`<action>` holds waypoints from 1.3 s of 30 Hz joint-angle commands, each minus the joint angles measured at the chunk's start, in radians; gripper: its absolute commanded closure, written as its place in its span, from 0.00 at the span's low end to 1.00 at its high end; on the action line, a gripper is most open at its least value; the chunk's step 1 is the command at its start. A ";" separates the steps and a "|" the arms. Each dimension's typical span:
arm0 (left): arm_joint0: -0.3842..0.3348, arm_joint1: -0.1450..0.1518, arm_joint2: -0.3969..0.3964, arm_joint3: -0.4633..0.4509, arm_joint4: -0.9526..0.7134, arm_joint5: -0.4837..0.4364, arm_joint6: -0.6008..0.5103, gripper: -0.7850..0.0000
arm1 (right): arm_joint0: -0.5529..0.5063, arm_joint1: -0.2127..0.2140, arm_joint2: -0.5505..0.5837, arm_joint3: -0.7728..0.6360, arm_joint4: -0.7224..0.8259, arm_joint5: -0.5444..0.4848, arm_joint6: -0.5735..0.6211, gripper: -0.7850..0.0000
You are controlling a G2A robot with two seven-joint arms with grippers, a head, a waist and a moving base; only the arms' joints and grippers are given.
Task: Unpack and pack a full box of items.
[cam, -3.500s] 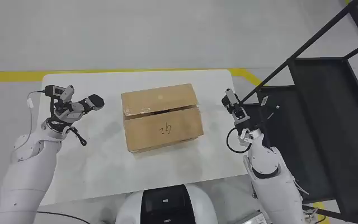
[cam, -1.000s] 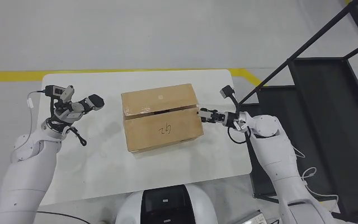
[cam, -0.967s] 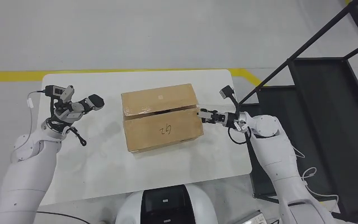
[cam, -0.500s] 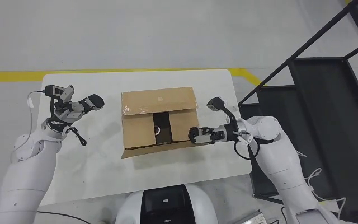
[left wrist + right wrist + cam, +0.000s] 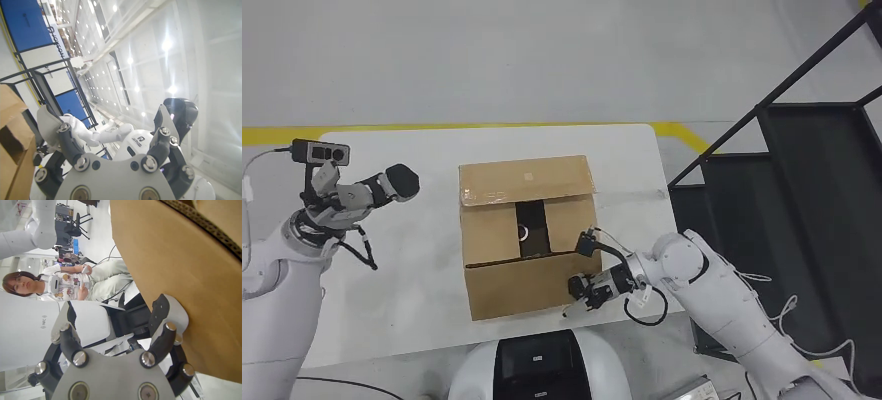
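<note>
Left side: the left gripper (image 5: pixel 103 113) is over the left edge of the white rectangular table (image 5: pixel 422 285), toward the far left corner and well apart from the box. Its two fingers stand wide apart with nothing between them. It is tilted upward, off the tabletop.

Centre: the brown cardboard box (image 5: pixel 527 180) sits on the middle of the table.
- The far top flap lies flat over the far half.
- The near top flap (image 5: pixel 527 290) is folded out and hangs toward the near edge of the table.
- Two inner side flaps lie roughly level, with a gap between them.
- Through that gap a dark item with a pale ring mark (image 5: pixel 530 228) shows inside the box. What it is cannot be told.

Right of centre: the right gripper (image 5: pixel 584 288) is at the near right corner of the box, beside the end of the folded-out flap.
- In the right wrist view its fingers are spread wide and grip nothing.
- One finger (image 5: pixel 166 313) lies against the plain cardboard face, which is outside the gap between the fingers, not in it.

Right side: a black metal frame with dark panels (image 5: pixel 802 200) stands on the floor just off the right edge of the table. A yellow floor line (image 5: pixel 282 133) runs behind the far edge.
</note>
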 commanded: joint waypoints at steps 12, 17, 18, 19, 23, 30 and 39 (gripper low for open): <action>0.161 0.023 -0.046 -0.133 0.194 0.170 -0.264 0.00 | -0.005 0.021 0.014 0.023 0.000 -0.076 -0.076 0.00; 0.139 0.020 -0.017 -0.088 0.215 0.171 -0.247 0.00 | -0.028 0.035 0.046 -0.003 0.105 -0.083 -0.083 0.00; 0.139 0.020 -0.017 -0.088 0.215 0.171 -0.247 0.00 | -0.028 0.035 0.046 -0.003 0.105 -0.083 -0.083 0.00; 0.139 0.020 -0.017 -0.088 0.215 0.171 -0.247 0.00 | -0.028 0.035 0.046 -0.003 0.105 -0.083 -0.083 0.00; 0.139 0.020 -0.017 -0.088 0.215 0.171 -0.247 0.00 | -0.028 0.035 0.046 -0.003 0.105 -0.083 -0.083 0.00; 0.139 0.020 -0.017 -0.088 0.215 0.171 -0.247 0.00 | -0.028 0.035 0.046 -0.003 0.105 -0.083 -0.083 0.00; 0.073 0.006 0.100 -0.018 0.280 0.130 -0.234 0.00 | -0.028 0.035 0.046 -0.003 0.105 -0.083 -0.083 0.00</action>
